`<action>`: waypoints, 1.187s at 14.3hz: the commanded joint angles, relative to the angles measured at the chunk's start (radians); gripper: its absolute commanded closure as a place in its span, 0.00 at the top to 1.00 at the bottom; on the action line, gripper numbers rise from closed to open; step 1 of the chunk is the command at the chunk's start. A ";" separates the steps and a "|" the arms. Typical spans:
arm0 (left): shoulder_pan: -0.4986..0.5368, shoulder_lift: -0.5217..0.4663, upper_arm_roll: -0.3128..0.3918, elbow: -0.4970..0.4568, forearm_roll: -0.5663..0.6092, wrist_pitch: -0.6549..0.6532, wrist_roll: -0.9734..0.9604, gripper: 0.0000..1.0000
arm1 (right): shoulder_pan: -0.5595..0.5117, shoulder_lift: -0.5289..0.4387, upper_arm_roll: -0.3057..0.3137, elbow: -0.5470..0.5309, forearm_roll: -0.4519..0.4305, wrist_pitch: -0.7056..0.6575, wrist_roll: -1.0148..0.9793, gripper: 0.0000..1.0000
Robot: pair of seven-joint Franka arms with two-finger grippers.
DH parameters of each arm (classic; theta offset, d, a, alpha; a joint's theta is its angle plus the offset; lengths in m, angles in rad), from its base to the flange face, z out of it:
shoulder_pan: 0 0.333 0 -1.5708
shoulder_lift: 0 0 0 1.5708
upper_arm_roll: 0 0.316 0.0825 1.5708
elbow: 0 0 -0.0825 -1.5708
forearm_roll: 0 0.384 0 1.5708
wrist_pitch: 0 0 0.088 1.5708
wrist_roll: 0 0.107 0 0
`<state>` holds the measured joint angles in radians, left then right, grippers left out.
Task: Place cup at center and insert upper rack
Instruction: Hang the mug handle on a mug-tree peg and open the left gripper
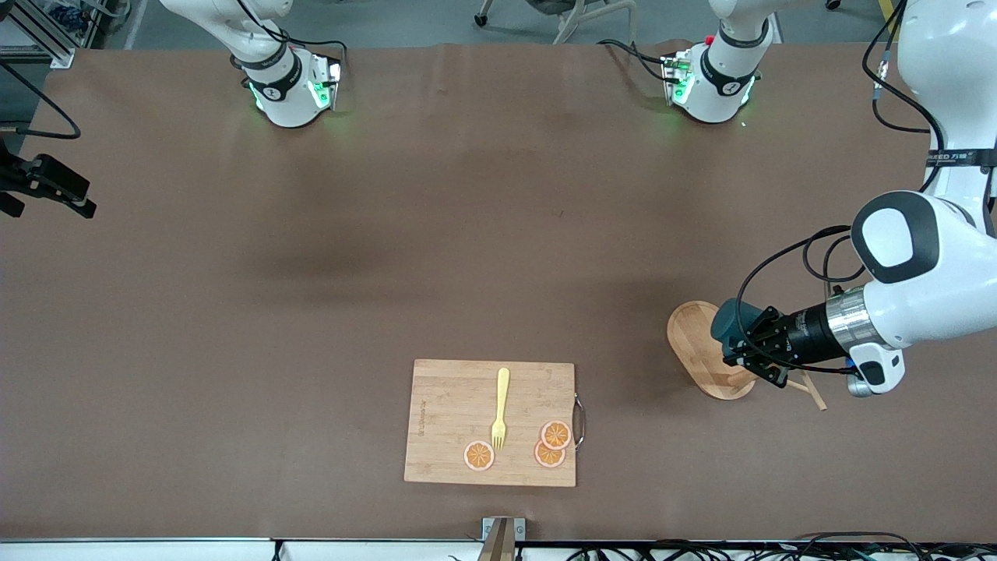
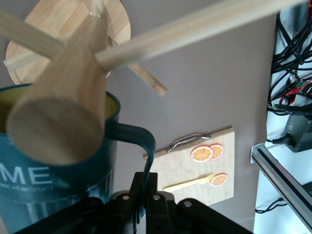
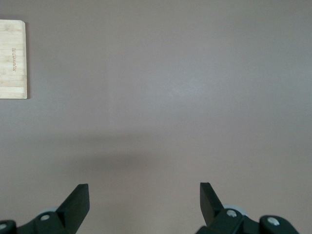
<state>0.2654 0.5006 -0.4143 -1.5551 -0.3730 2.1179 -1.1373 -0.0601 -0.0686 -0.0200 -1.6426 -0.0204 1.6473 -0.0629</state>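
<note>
A robotics lab: two arm bases (image 1: pixel 292 89) bolted to a cable-strewn table (image 1: pixel 311 273).

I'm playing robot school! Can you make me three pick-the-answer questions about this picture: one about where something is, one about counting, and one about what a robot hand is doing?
1. Where is the yellow fork?
A. on the cutting board
B. in the cup
C. on the bare table

2. How many orange slices are there?
A. one
B. three
C. five

3. What is the left gripper doing?
A. hanging open
B. shut on the fork
C. shut on the cup

Answers:
1. A: the fork lies on the board.
2. B: three slices lie around the fork's prongs.
3. C: its fingers pinch the cup's handle by the rack.
</note>
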 commanded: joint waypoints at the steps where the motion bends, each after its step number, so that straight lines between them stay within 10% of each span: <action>1: 0.011 0.003 -0.006 0.010 -0.014 0.001 0.025 0.04 | -0.001 -0.016 0.005 -0.006 -0.009 -0.001 0.014 1.00; 10: 0.023 0.007 -0.006 0.010 -0.014 0.001 0.044 0.06 | -0.001 -0.016 0.005 -0.006 -0.009 0.000 0.014 1.00; 12: 0.023 0.013 -0.006 0.026 -0.015 0.001 0.044 0.32 | -0.001 -0.017 0.005 -0.006 -0.009 0.000 0.015 1.00; 14: 0.021 0.023 -0.006 0.039 -0.015 0.002 0.054 0.89 | -0.001 -0.017 0.005 -0.006 -0.009 0.002 0.014 1.00; 17: 0.020 0.018 -0.006 0.043 -0.011 0.001 0.054 1.00 | -0.003 -0.016 0.005 -0.006 -0.007 0.003 0.015 1.00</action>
<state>0.2802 0.5076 -0.4140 -1.5340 -0.3730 2.1208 -1.1032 -0.0601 -0.0686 -0.0200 -1.6415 -0.0204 1.6476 -0.0629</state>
